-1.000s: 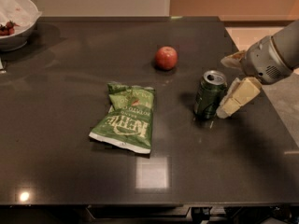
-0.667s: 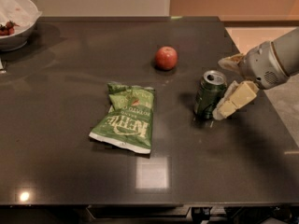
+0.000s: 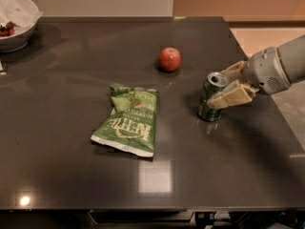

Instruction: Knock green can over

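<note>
The green can [image 3: 208, 100] is a small dark green drink can with a silver top. It stands on the dark table [image 3: 200, 166] right of centre. My gripper [image 3: 228, 82] reaches in from the right at the can's upper part. Its pale fingers are partly closed. The near finger [image 3: 230, 95] presses against the can's right side, and the far finger [image 3: 234, 67] sits just behind the can's top rim. The gripper holds nothing.
A flat green chip bag [image 3: 127, 119] lies left of the can. A red apple [image 3: 169, 59] sits behind and left of the can. A white bowl [image 3: 16, 20] stands at the far left corner. The table's right edge is close behind the gripper.
My gripper has moved left and closed in on the can, with the near finger now against its side. The can has shifted slightly left.
</note>
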Robot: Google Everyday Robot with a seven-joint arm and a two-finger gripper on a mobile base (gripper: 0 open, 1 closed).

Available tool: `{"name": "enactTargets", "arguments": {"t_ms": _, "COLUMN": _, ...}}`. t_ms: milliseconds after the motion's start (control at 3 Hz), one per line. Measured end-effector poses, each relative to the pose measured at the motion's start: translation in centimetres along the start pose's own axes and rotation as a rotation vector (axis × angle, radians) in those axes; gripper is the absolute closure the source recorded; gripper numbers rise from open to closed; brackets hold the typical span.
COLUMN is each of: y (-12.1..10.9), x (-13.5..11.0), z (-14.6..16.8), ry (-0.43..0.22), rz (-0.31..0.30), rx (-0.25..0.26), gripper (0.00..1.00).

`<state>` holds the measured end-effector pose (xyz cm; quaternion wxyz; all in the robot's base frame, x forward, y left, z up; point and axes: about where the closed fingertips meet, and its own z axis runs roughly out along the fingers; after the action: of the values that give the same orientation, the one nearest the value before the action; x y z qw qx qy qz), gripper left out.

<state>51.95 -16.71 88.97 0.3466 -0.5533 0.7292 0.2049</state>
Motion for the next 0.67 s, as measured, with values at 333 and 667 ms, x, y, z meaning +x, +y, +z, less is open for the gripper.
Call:
{"name": "enactTargets", "arguments": {"t_ms": 333, "y": 0.21, "x": -0.38, "z": -0.37, "ry": -0.008, "rz": 0.008, "rx": 0.006, "gripper": 0.65}}
{"name": "enactTargets", "arguments": {"t_ms": 667, "y": 0.27, "x": -1.33, "z": -1.32, "ry": 0.049, "rz": 0.008, "rx": 0.006, "gripper": 0.87}}
